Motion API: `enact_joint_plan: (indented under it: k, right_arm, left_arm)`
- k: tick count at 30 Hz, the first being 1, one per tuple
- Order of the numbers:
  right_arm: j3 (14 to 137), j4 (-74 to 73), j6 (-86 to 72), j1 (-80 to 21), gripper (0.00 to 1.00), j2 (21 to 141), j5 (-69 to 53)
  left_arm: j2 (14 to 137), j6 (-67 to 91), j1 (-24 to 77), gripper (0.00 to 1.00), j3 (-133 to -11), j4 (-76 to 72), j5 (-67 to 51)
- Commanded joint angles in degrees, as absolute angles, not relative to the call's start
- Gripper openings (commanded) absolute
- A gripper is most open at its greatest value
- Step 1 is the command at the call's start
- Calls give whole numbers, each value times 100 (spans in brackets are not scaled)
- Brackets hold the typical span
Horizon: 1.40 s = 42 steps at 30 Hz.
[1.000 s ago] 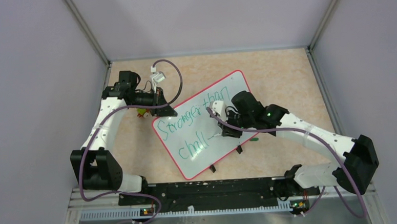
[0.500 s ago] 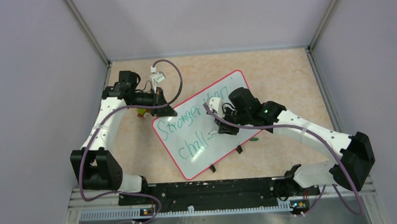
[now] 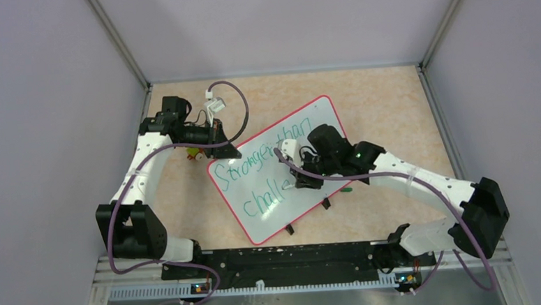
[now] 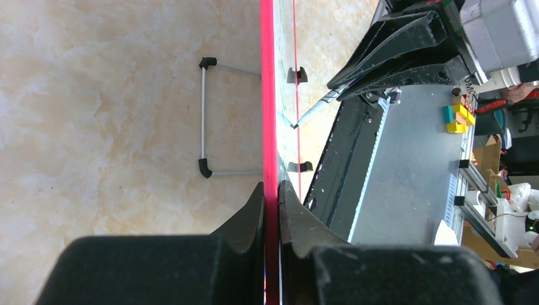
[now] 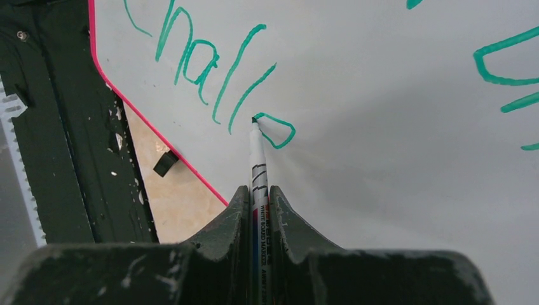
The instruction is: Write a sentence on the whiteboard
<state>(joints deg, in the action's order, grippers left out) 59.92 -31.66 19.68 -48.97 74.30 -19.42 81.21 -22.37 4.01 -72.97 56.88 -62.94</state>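
Large glossy white, red-rimmed whiteboard [image 3: 318, 115]: green cursive sentence [image 5: 197, 63] reaches "challe"; rest unwritten. Right end effector [image 5: 257, 190] grips slim white marker [image 5: 257, 159], tip touching; left end effector [image 4: 272, 190] clamps board rim.

My left arm [image 3: 146, 174] and right arm [image 3: 416, 180], mounted at opposite ends of the black base rail [image 3: 287, 258], have white link shells and black joint housings. A purple cable [image 3: 225, 83] runs along each. Green indicator [image 3: 355, 146] lit on the right arm, far from the rail. Right tool [image 5: 257, 190] fingers [image 5: 225, 229] matte black, flecked with pale scuffs.
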Motion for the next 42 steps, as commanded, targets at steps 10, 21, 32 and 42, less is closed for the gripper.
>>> enact_joint_plan:
  k: [10,21,32,42]
  right_arm:
    - [5637,-3092,2003,-4905,0,7146,-1557]
    - [6254,-3482,2140,-4668,0,6908,-1694]
    - [6292,-3292,2238,-4668,0,7094,-1299]
    - [5876,-3218,2243,-4674,0,6984,-1300]
  left_arm:
    - [8002,-2627,527,0,-7406,5412,-6159]
    - [8032,-2610,527,0,-7458,5430,-6184]
    - [8031,-2622,536,0,-7488,5459,-6163]
    - [8041,-2637,536,0,-7492,5463,-6173]
